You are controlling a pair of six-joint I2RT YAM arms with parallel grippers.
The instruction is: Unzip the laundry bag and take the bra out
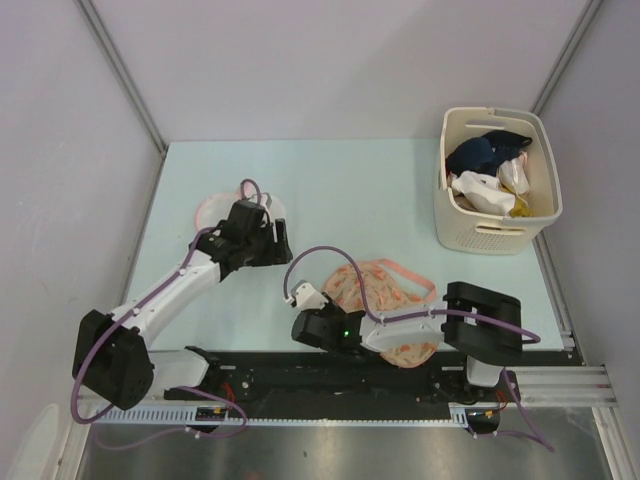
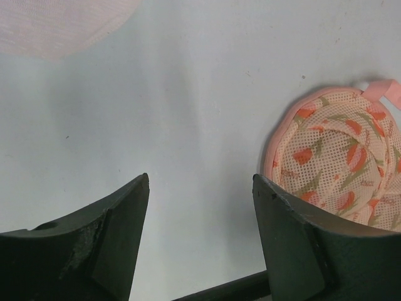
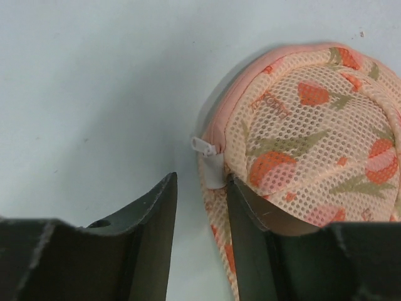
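Centre your parted right tool on the white zipper pull of the peach mesh laundry bag before pinching.

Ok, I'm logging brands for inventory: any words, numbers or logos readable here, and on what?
No text can be read.
On the laundry bag, a small orange mark on the mesh near the zipper pull may be lettering, too blurred to read.
On the basket, no label shows.
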